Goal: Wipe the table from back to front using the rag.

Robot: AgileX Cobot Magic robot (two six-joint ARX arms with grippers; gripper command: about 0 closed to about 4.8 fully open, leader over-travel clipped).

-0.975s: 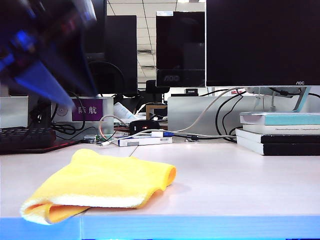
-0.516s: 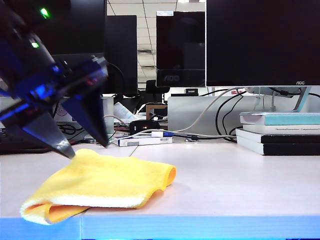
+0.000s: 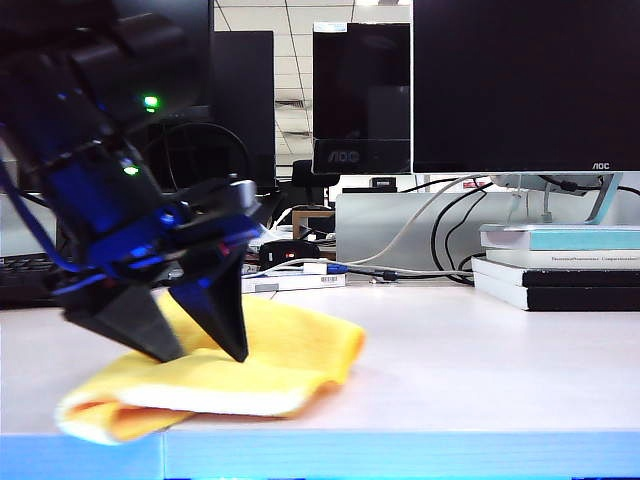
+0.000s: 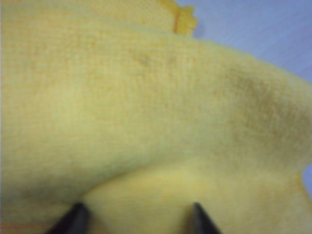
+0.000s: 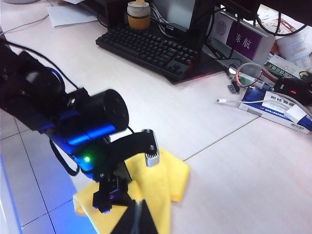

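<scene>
The yellow rag [image 3: 295, 352] lies folded near the blue front edge [image 3: 400, 455] of the pale table [image 3: 480, 350], at the left. My left gripper [image 3: 205, 357] points down, open, with both dark fingertips pressed on the rag's top. In the left wrist view the rag [image 4: 146, 97] fills the picture, and the left gripper [image 4: 139, 217] shows two tips set apart on the cloth. My right gripper [image 5: 138, 204] is shut, fingers together, and hangs above the rag [image 5: 170, 180] and the left arm [image 5: 87, 126]. It holds nothing.
A black keyboard [image 5: 151, 48] lies at the back left. Monitors [image 3: 520, 85] stand along the back, with cables and a white box [image 3: 290, 282] beneath them. A stack of books [image 3: 560, 265] sits at the back right. A cup [image 5: 138, 14] stands behind the keyboard.
The left gripper has dropped from the upper left onto the rag. The rag has bunched and shifted slightly to the right under it. The right arm has stayed still.
</scene>
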